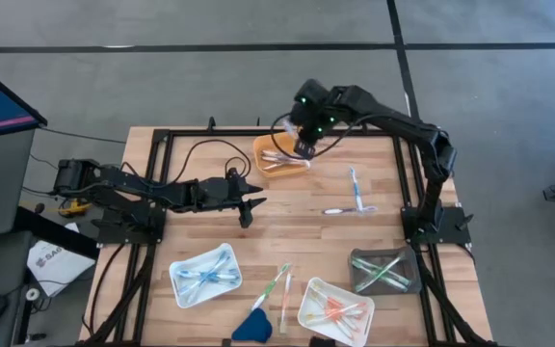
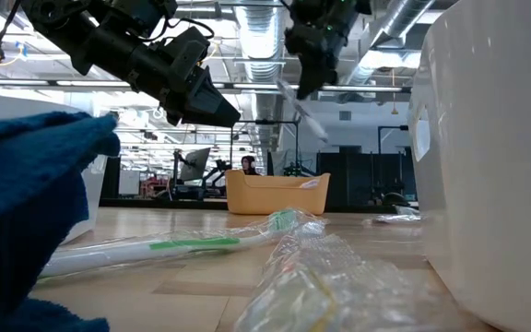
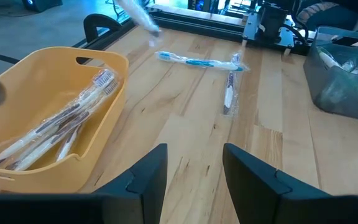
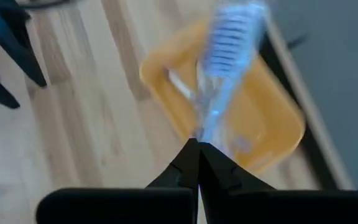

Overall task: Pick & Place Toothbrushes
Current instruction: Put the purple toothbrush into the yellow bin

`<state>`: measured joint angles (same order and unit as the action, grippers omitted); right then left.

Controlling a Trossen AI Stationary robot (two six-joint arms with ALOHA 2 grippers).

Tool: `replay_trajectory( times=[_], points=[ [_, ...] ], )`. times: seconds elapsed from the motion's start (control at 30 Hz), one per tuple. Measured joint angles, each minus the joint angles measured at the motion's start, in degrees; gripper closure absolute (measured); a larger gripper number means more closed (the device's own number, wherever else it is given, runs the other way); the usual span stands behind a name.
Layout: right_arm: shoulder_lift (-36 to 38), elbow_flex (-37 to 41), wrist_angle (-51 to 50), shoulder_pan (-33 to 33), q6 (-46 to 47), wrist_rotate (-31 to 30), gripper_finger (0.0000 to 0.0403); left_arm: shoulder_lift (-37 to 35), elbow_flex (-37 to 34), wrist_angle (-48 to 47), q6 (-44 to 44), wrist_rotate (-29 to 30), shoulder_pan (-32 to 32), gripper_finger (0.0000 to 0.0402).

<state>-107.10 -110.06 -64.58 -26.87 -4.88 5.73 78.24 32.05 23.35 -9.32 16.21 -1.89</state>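
While the right gripper (image 4: 197, 144) hangs above the shallow orange plastic tray (image 1: 279, 157), jaws pinched on a wrapped white-bristled toothbrush (image 4: 225, 68), the placing step looks in hand; next it must lower and let go. The left gripper (image 3: 194, 163) waits beside, jaws apart

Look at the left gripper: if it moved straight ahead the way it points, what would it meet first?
Probably the wrapped toothbrushes lying on the bare table ahead of the open left gripper. The yellow bin sits off to one side, seemingly outside that line.
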Motion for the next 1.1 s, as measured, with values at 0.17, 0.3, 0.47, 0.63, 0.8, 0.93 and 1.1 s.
replay_trajectory(
  times=[0.17,0.3,0.47,0.63,0.8,0.93,1.1],
  points=[
    [0.0,-2.5,4.4,-0.7,-3.2,0.0,0.0400,0.0,0.0,0.0,0.0,0.0,0.0,0.0253],
    [-0.1,-2.6,5.1,-1.7,-3.3,0.0,0.0401,0.0,0.0,0.0,0.0,0.0,0.0,0.0253],
    [-2.3,-2.6,5.9,-2.7,-4.3,0.0,0.0401,0.0,0.0,0.0,0.0,0.0,0.0,0.0253],
    [-8.1,-2.7,4.8,-2.4,-8.3,0.2,0.0402,0.0,0.0,0.0,0.0,0.0,-0.1,0.0253],
    [-15.5,-8.6,-1.2,-1.5,-11.9,0.1,0.0402,0.0,0.0,-0.5,0.0,0.0,-0.1,0.0253],
    [-21.3,-16.4,-5.8,-0.9,-13.6,-4.3,0.0402,0.0,0.0,-1.1,0.0,0.0,-0.1,0.0253],
    [-26.6,-22.7,-6.4,-0.6,-14.8,-5.8,0.0403,0.0,0.0,-1.8,0.0,0.0,-0.1,0.0253]
  ],
)
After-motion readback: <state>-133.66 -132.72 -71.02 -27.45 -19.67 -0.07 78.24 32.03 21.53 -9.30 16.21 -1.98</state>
